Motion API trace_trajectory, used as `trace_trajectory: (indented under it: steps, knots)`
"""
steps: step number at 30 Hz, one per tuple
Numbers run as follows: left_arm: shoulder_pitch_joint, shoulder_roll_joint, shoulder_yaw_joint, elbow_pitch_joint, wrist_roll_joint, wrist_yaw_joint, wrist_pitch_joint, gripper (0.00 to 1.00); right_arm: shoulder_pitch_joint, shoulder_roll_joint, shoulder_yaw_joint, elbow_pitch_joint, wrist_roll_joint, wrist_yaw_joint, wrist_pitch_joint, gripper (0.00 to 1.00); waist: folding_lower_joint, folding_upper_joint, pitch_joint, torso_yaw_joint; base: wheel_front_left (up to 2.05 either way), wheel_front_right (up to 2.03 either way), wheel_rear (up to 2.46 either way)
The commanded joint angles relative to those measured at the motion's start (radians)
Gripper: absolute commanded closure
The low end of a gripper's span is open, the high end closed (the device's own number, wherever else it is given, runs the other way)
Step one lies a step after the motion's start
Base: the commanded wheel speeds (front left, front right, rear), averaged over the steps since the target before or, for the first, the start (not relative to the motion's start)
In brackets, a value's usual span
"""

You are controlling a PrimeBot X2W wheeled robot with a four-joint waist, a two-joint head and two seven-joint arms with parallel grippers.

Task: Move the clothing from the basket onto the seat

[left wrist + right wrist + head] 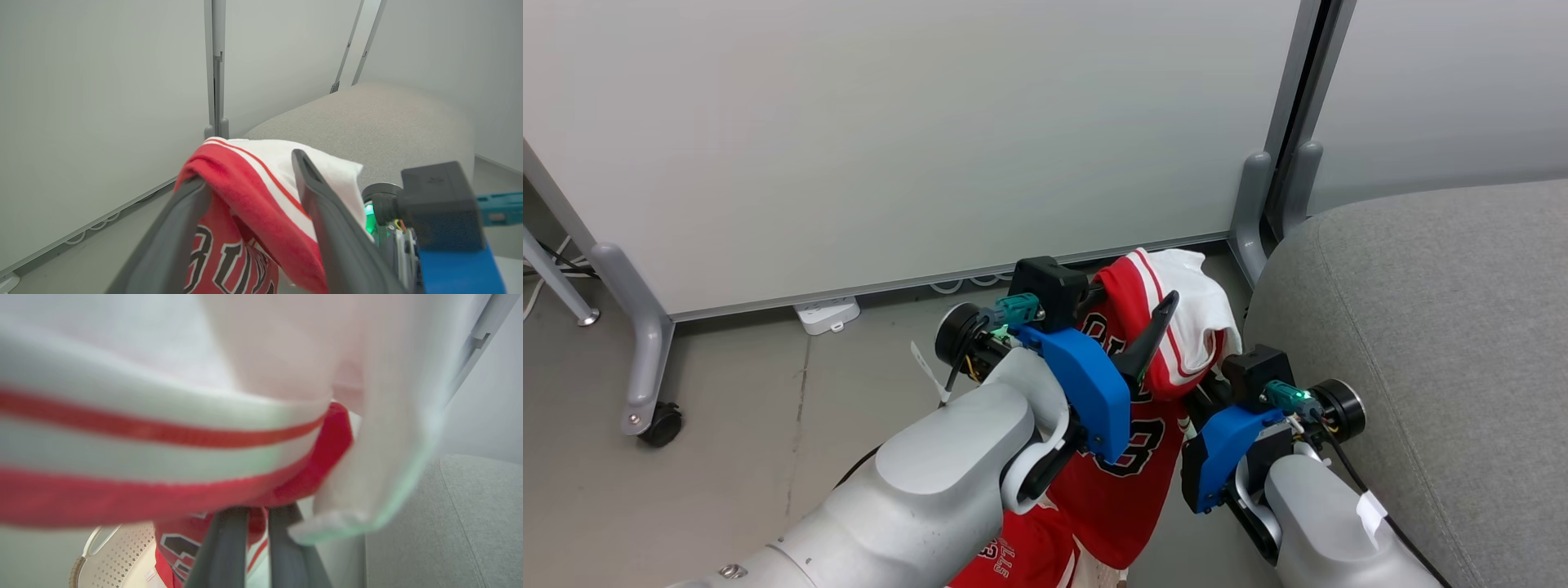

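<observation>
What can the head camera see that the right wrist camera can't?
Head camera: a power strip on the floor by the wall, and a wheel under the partition's leg. Right wrist camera: the white basket with its little holes, low down under the jersey. Both: the red-and-white jersey hanging up, and the grey sofa next to it.

Both pale forearms reach forward side by side, the left arm (947, 482) stretching farther than the right arm (1327, 523). The left claw (245, 175) stands with its fingers spread wide. The right claw (258, 512) is pinched together on the clothing (1127, 482).
</observation>
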Motion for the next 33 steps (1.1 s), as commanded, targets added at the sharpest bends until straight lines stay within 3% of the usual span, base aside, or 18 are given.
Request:
trace_trajectory:
  steps: [1, 5, 14, 20, 26, 33]
  knots:
    - [-0.001, 0.002, -0.001, 0.006, 0.001, -0.005, -0.008, 0.00, -0.019, -0.001, -0.004, -0.004, 0.001, -0.001, -0.009, 1.00, 0.0000, -0.0001, 0.001, 0.000, 0.00, 0.00, 0.00]
    - [0.028, 0.011, 0.000, 0.017, 0.007, -0.009, -0.037, 0.00, -0.022, -0.001, -0.016, -0.014, 0.007, -0.001, -0.009, 1.00, 0.0000, -0.0001, 0.005, -0.001, 0.00, 0.00, 0.00]
    - [0.152, 0.094, 0.048, -0.021, 0.056, 0.007, -0.096, 0.00, -0.022, -0.001, -0.056, -0.055, -0.008, -0.001, -0.010, 1.00, 0.0000, -0.0001, 0.030, 0.003, 0.00, 0.00, 0.00]
    - [0.308, 0.161, 0.219, -0.151, 0.183, 0.029, -0.097, 0.00, -0.010, -0.001, -0.086, -0.094, -0.022, -0.001, -0.009, 1.00, 0.0000, -0.0001, 0.047, 0.004, 0.00, 0.00, 0.00]
    - [0.480, 0.203, 0.388, -0.238, 0.323, 0.008, -0.098, 0.00, 0.001, -0.001, -0.103, -0.117, -0.034, -0.001, -0.009, 1.00, 0.0000, -0.0001, 0.048, 0.003, 0.00, 0.00, 0.00]
    - [0.629, 0.192, 0.582, -0.300, 0.460, -0.053, -0.098, 0.00, 0.015, -0.001, -0.110, -0.132, -0.034, -0.001, -0.009, 1.00, 0.0000, -0.0001, 0.046, 0.000, 0.00, 0.00, 0.00]
